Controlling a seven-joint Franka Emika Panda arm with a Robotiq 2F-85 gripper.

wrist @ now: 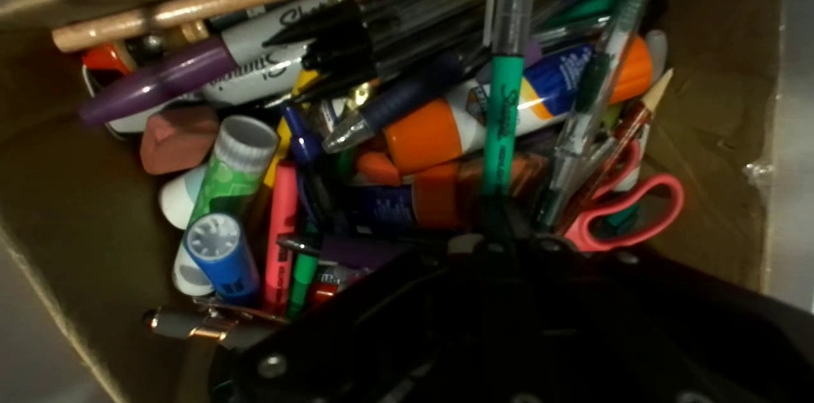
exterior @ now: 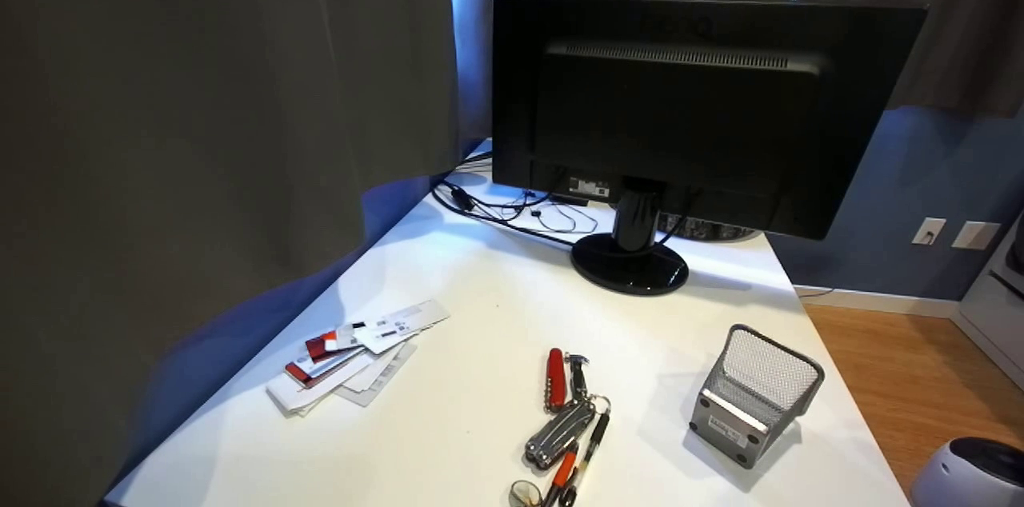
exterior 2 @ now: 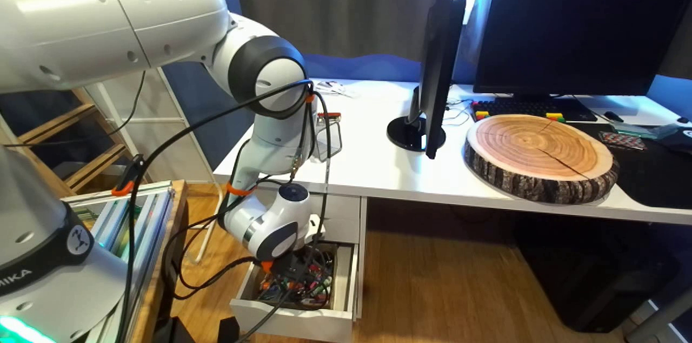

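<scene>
In the wrist view my gripper (wrist: pixel 509 218) reaches into a drawer of stationery, its dark fingers drawn together. Right at the fingertips, the lower end of a green marker (wrist: pixel 502 117) disappears; I cannot tell whether it is between them or behind. To the right are a clear pen (wrist: pixel 591 91) and pink-handled scissors (wrist: pixel 582 231). An orange-capped glue stick (wrist: pixel 425 135) lies behind the marker, and a pink highlighter (wrist: pixel 280 238) is to the left. In an exterior view the hand is down inside the open drawer (exterior 2: pixel 297 318), its fingers hidden.
Cardboard walls (wrist: pixel 712 136) enclose the drawer's contents. On the white desk (exterior: pixel 480 275) are a monitor (exterior: pixel 680 131), a tipped mesh cup (exterior: pixel 760 387), a multitool (exterior: pixel 560 431) and a pile of cards (exterior: pixel 352 355). A wood slab (exterior 2: pixel 540 148) sits farther along; cables hang by the arm.
</scene>
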